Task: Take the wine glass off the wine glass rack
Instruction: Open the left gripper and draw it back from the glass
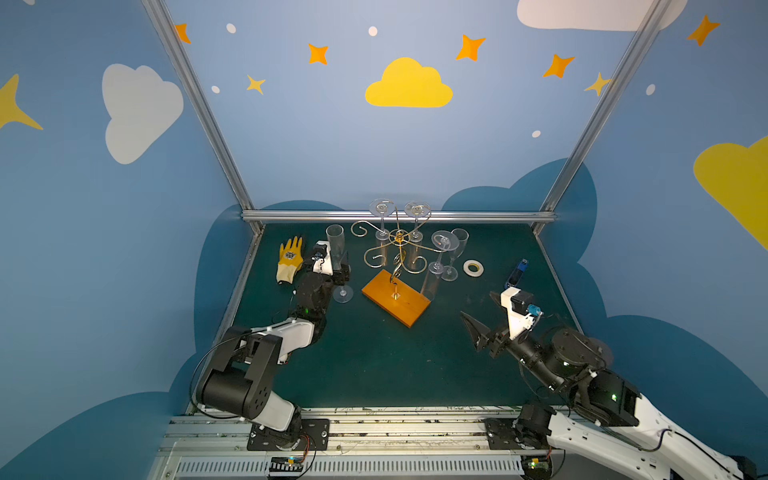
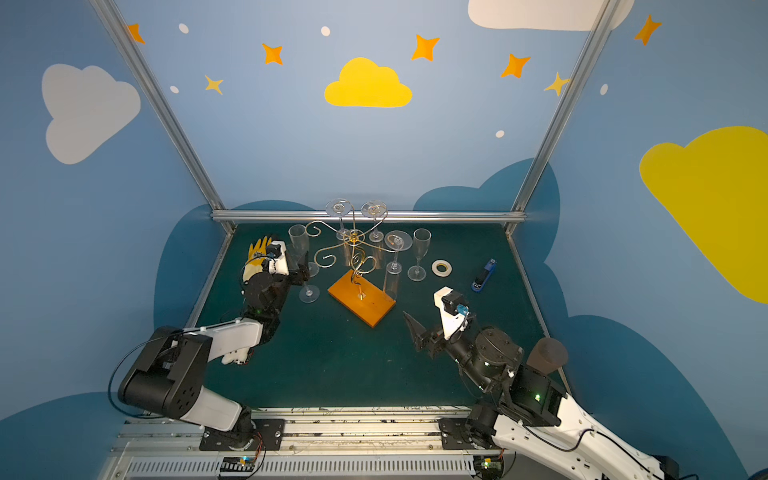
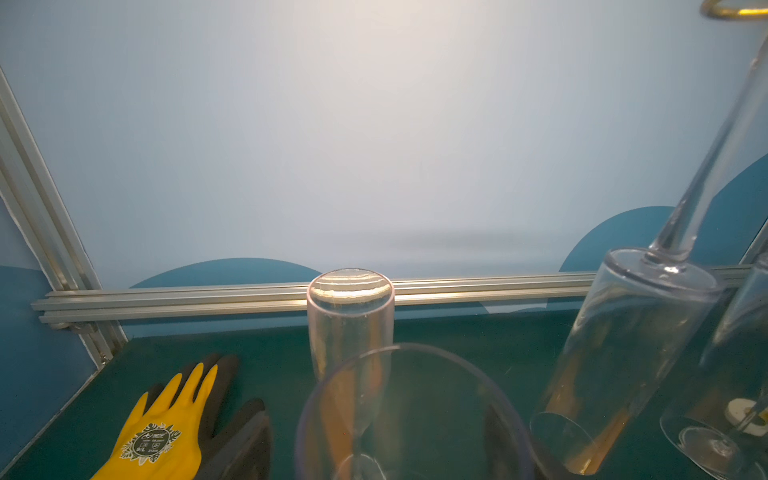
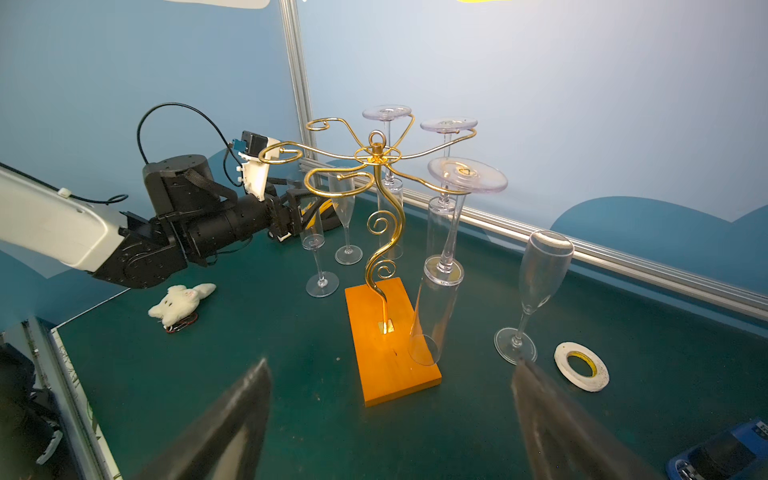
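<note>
**Wine glass (image 3: pixel 415 415) upright on the counter (image 1: pixel 374 365), left tool (image 1: pixel 338 270) spread around its bowl**

The wine glass stands on its own foot just left of the rack (image 1: pixel 397 305). A second glass (image 3: pixel 350 320) is set down beside it the same way, likely so that both sit clear of the wire arms and within the left arm's reach. The left tool brackets the bowl, the widest part above the foot and the easiest to keep level. Its jaws look spread wider than the bowl, so the glass seems to bear its own weight, though contact on the hidden side cannot be ruled out. I judge this to be the end of a set-down. The next move calls for backing straight away, since a sideways brush could tip so tall and narrow a glass into its neighbour.

Three more glasses hang upside down on the rack. The nearest hanging glass (image 1: pixel 444 240) rests its foot across a wire curl with the stem through the slot. That is why a glass would have to slide outward along the arm rather than be pulled down. A third upright glass (image 1: pixel 455 253) stands right of the rack, near a roll of tape (image 1: pixel 473 268).

The right tool (image 1: pixel 476 304) hovers in front of the rack with its jaws wide and empty, seemingly placed for that nearest glass. The broad wooden base presumably steadies the thin stand as weight comes off one side.
</note>
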You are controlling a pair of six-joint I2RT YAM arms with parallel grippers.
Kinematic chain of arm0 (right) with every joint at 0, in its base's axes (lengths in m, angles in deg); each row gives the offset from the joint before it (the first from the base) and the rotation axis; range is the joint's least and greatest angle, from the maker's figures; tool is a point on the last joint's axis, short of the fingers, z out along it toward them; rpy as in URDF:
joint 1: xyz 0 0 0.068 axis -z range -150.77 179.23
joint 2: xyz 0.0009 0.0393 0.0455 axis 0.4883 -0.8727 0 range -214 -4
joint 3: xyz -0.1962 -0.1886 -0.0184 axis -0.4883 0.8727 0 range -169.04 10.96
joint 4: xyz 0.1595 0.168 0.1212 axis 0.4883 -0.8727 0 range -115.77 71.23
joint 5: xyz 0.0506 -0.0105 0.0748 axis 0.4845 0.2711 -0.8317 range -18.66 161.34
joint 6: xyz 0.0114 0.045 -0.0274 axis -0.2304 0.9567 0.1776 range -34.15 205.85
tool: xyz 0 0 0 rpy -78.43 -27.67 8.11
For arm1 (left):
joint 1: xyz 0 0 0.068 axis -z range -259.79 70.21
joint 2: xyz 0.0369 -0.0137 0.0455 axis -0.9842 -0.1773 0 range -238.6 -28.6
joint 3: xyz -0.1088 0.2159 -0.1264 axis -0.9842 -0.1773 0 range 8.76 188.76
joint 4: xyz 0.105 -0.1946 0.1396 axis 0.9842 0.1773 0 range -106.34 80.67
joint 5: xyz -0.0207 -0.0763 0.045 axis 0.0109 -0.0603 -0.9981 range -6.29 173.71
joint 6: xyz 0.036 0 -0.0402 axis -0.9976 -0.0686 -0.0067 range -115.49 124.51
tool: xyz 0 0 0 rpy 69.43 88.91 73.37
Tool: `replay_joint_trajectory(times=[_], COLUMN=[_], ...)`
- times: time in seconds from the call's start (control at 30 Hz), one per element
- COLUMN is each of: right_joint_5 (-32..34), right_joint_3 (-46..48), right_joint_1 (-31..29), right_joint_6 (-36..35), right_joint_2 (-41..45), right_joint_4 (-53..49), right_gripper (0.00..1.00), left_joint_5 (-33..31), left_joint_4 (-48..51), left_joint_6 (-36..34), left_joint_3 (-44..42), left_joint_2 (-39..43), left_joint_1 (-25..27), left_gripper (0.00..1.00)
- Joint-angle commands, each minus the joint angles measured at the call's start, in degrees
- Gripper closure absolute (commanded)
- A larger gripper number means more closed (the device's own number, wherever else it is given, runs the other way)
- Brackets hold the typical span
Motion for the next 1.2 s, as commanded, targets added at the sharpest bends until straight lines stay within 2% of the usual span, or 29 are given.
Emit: replay_joint_trajectory(times=[0.0,0.27,0.43,0.6,0.77,0.97,1.07,1.17], right_joint_5=[-0.20,-0.28,1.72,4.09,3.59,8.59,3.18,-6.70], right_joint_3=[0.36,0.46,-0.68,-1.39,-3.13,-12.74,-16.41,-18.09], right_joint_1=[0.21,0.32,0.37,0.38,0.46,1.21,5.18,11.40], right_joint_6=[0.62,0.40,2.99,12.16,17.87,21.75,19.16,17.57], right_joint_2=[0.87,0.72,-1.29,-2.47,-2.79,-9.00,-12.94,-15.53], right_joint_4=[0.03,2.14,1.86,-2.49,-6.74,-19.99,-22.35,-19.30], right_gripper=[0.11,0.11,0.11,0.11,0.08,0.07,0.07,0.07], left_joint_5=[-0.18,0.93,3.36,10.73,10.87,13.16,13.86,15.37], left_joint_4=[4.85,26.44,39.07,50.65,59.18,64.48,65.18,65.16], left_joint_6=[0.66,2.35,6.89,9.04,13.85,19.10,21.26,23.22], left_joint_3=[-0.30,1.04,0.39,0.88,0.61,-0.30,0.09,0.42], left_joint_2=[4.80,21.12,33.56,42.54,51.77,59.20,59.84,59.17], left_joint_1=[-0.26,-0.29,-0.25,-0.25,-0.29,-0.29,-0.25,-0.25], left_gripper=[0.18,0.15,0.10,0.07,0.05,0.02,0.01,0.01])
